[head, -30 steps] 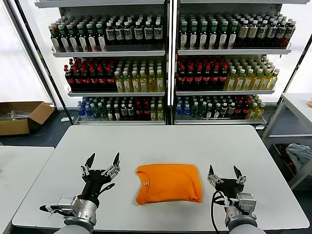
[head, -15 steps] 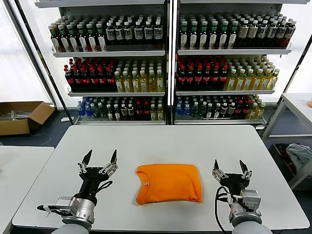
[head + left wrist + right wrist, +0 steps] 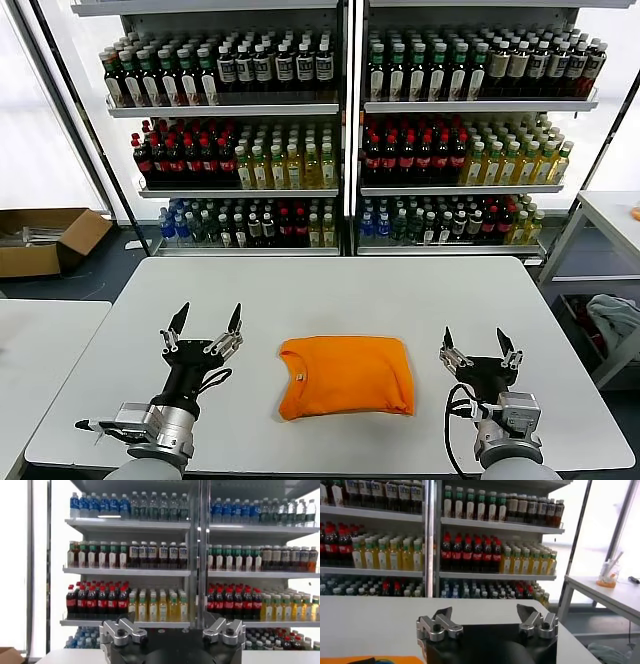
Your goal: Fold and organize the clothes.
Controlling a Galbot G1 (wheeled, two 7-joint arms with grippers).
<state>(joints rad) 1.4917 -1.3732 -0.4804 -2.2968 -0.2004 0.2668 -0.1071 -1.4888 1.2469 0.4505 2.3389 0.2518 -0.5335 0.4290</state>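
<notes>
White table carries 1 seemingly folded orange T-shirt.

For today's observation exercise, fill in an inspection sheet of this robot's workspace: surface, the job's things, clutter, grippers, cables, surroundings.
Surface: white table, bare apart from the shirt.
Job's things: orange T-shirt lying folded into a compact rectangle near the table's front edge, neck label facing up on its left part.
Clutter: nothing seen on the table.
Grippers: left gripper open, fingers pointing level forward, left of the shirt and apart from it; right gripper open, fingers forward and slightly down, right of the shirt and apart from it. Neither holds anything.
Cables: black cable looping beside the right wrist.
Surroundings: shelves of bottled drinks behind the table; cardboard box on the floor at left; a second table at right.
</notes>
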